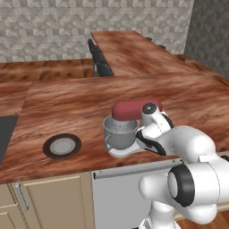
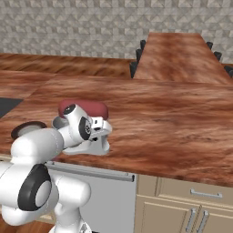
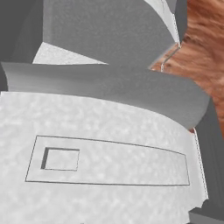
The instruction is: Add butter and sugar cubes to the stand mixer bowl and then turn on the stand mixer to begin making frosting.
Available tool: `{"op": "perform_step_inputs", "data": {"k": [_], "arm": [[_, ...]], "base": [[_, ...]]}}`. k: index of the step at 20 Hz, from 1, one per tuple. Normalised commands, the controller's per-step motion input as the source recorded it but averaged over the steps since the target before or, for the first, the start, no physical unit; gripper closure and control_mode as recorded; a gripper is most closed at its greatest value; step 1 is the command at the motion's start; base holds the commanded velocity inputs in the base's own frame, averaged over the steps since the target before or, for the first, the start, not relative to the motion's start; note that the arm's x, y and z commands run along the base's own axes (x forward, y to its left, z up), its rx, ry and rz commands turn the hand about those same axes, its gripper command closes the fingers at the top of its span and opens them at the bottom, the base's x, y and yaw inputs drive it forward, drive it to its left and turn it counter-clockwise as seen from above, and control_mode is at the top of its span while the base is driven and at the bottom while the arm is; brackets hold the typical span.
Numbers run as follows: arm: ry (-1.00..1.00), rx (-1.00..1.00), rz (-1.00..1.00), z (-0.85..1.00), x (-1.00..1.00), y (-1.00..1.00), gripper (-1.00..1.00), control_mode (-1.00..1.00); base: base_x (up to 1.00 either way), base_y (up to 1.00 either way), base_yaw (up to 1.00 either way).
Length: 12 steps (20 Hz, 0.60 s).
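Claw [image 2: 101,132], grip state impossible to tell, pressed close against mixer [image 1: 129,109] base; plate [image 1: 62,146] at nine o'clock on worktop [image 1: 67,107].

Arm reaches forward from the base, elbow bent, wrist turned down near the counter's front edge. Gripper [image 2: 101,129] sits low at the wrist's end; whether its jaws are apart is not discernible.

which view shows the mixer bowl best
The left base view: the bowl sits in the open under the red mixer head, handle side visible. In the right base view the arm hides nearly all of it. The hand view is too close to the mixer's pale base to tell.
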Motion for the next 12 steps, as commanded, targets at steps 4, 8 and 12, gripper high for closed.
{"op": "perform_step_inputs", "data": {"k": [4,8,12], "arm": [[0.00,0.04,0.00,0.00,0.21,-0.15,1.00,-1.00],[0.00,0.07,0.00,0.00,0.09,-0.26,1.00,-1.00],[0.00,0.11,0.00,0.00,0.08,-0.17,1.00,-1.00]], "base": [[0.00,0.00,0.00],[0.00,0.00,0.00],[0.00,0.00,0.00]]}}
